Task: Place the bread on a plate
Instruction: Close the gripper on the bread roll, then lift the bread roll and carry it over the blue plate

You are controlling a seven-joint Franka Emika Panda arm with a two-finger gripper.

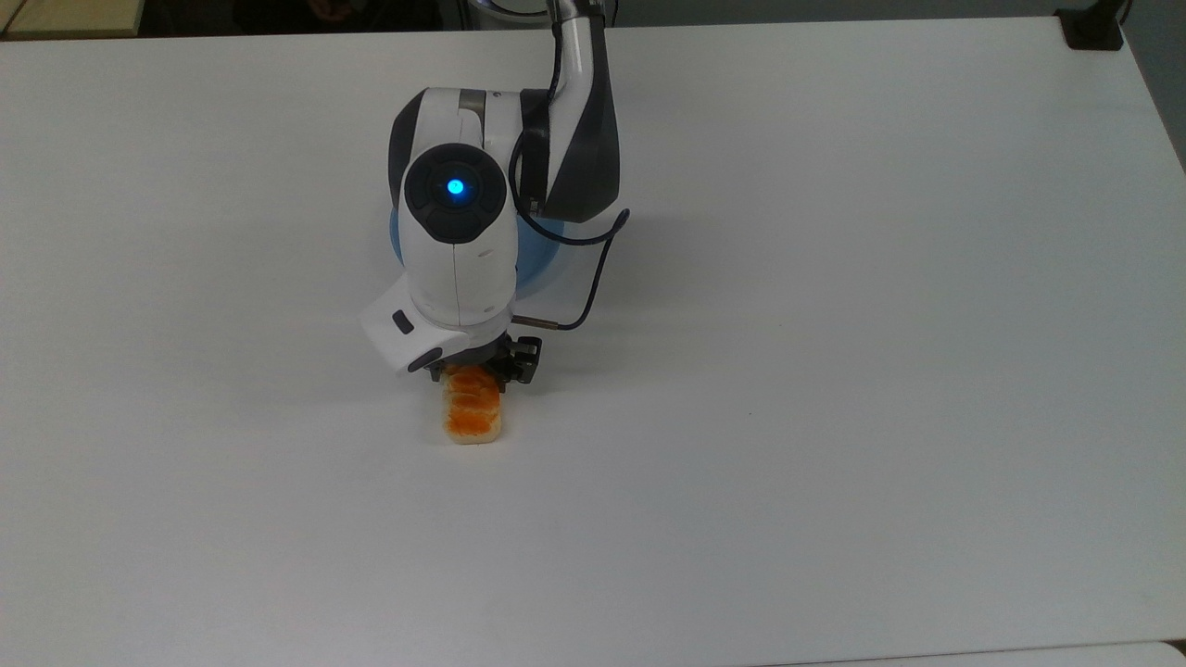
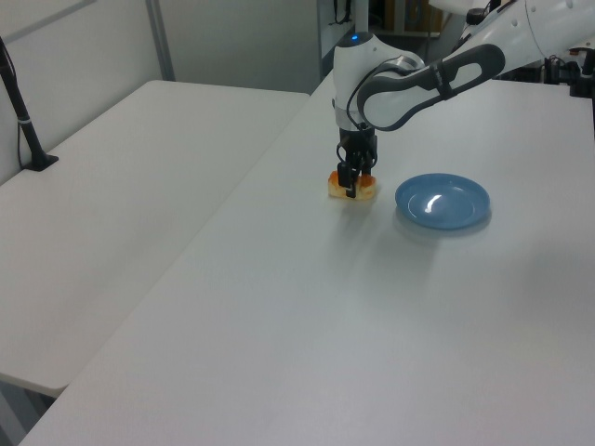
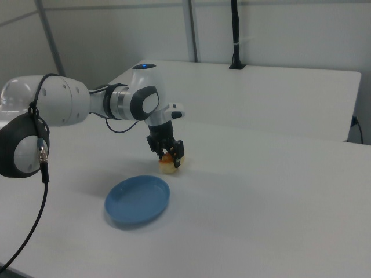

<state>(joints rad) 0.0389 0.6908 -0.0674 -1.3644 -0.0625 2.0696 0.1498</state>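
The bread (image 1: 473, 415) lay flat on the white table (image 1: 834, 371), long axis running up-down in the top view, just below the arm's wrist. In the left view the bread (image 2: 352, 187) sat just beside the plate (image 2: 442, 201), on the left view's left of it, apart and not touching. In the right view the bread (image 3: 168, 164) was just above the plate (image 3: 138, 200), with a strip of bare table between them.

The gripper (image 1: 474, 371) was down over about the middle of the loaf, one finger on each long side of it. The fingers straddled the bread closely; whether they were already pressing on its pale sides or standing a little apart, I could not tell. In the left view the gripper (image 2: 351, 177) pointed straight down, tips at bread height.

The light-blue plate (image 1: 542, 259) was mostly behind the wrist in the top view, with nothing on it in the left and right views.

Progress, as judged: approach done, grasp at or near the closing stage. The bread was not lifted; it rested on the table. Left: secure the pinch, lift, carry the short way to the plate, set down, release. The grip sat near the middle of the loaf's length.
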